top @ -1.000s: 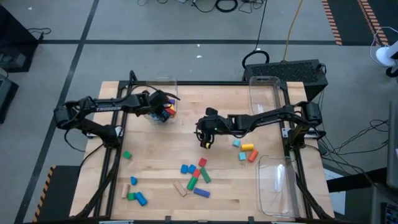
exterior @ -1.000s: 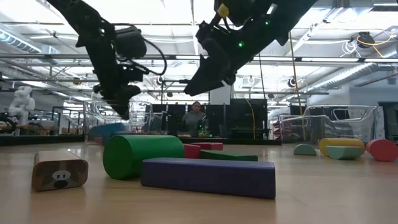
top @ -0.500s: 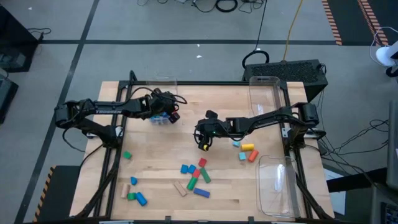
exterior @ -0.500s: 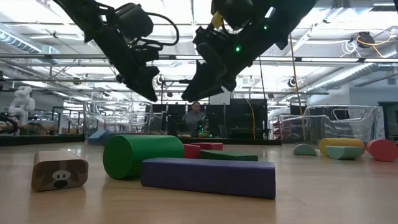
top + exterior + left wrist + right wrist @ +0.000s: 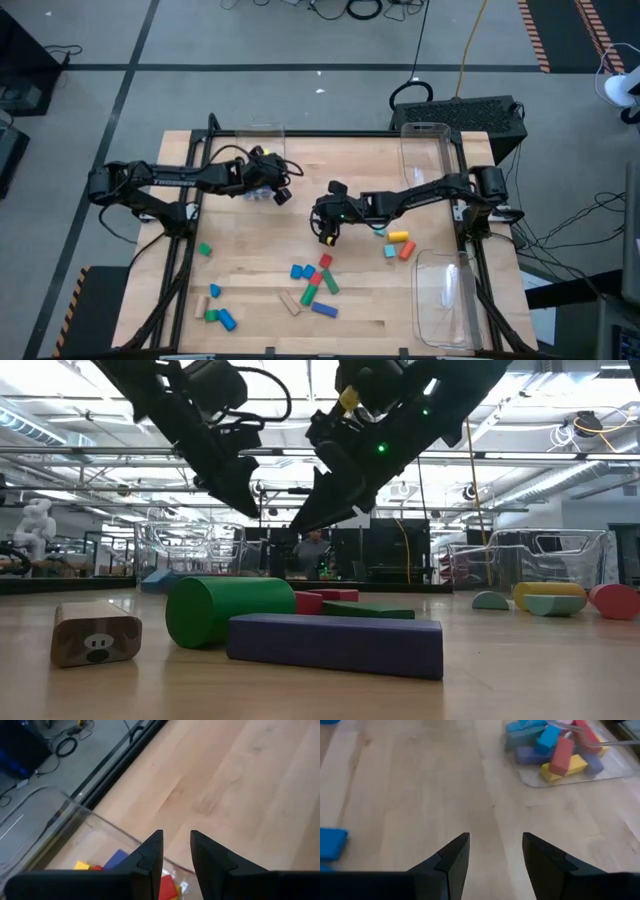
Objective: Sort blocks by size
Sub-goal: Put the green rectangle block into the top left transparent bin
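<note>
Both jaws parted, empty | left gripper [image 5: 283, 194] beside filled bin [image 5: 262, 185], far left | right gripper [image 5: 327, 236] mid-table just short of loose blocks [image 5: 313, 280], near centre | advice: move over blocks, descend vertically, straddle one block.

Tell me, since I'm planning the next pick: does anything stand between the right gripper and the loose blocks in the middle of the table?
Nothing visible does. The right gripper, open and empty, hangs above bare table just short of the block cluster.
</note>
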Available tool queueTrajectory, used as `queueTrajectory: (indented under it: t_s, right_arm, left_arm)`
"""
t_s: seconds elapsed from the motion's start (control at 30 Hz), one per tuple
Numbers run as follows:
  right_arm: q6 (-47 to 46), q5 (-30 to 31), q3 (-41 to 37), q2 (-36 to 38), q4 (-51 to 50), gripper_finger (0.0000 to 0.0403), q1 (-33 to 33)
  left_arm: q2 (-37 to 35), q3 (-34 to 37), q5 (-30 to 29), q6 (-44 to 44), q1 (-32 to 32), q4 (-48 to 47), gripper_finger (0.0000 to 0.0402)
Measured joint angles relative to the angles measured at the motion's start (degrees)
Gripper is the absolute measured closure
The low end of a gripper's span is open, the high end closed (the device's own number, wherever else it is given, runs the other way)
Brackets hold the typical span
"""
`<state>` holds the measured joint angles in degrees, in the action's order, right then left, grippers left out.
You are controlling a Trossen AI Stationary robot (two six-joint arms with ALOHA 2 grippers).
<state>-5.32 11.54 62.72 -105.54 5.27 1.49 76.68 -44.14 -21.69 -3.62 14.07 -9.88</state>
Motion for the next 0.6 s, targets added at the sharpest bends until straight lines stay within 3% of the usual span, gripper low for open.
queueTrajectory:
  t_s: [0.43,0.6]
  right_arm:
    - [4.3,-13.2,0.0,0.0,0.6,0.0236,2.9]
    - [4.5,-13.4,0.0,0.0,0.6,0.0236,5.6]
  left_arm:
    - [-9.2,-0.1,0.0,1.3,-12.3,3.6,0.0301]
    - [-9.3,-0.1,0.0,1.0,-20.5,3.4,0.0301]
